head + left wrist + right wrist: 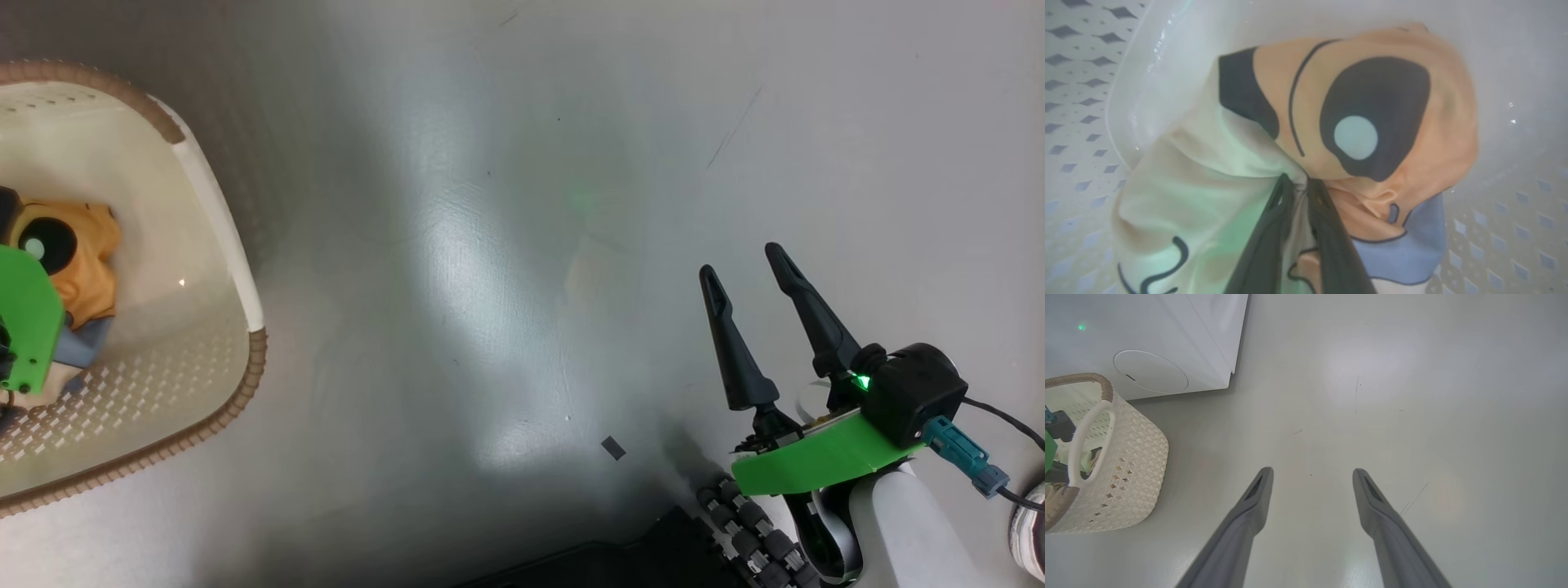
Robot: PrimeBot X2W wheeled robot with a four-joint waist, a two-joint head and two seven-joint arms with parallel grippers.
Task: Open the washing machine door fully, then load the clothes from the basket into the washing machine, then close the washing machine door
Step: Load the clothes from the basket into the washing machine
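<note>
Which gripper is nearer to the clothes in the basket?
Left. The left gripper is down in the basket, fingers pinched on the clothes; the right gripper hangs open over the floor, well clear of the basket.

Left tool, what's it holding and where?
The left tool pinches the clothes at a gathered fold where cream meets orange; the right tool holds nothing.

place: laundry area, home or lab not told apart
floor (1380,384): bare, grey, glossy
washer (1167,322): white, set on floor
basket (1133,465): clothes (1437,139) held inside
</note>
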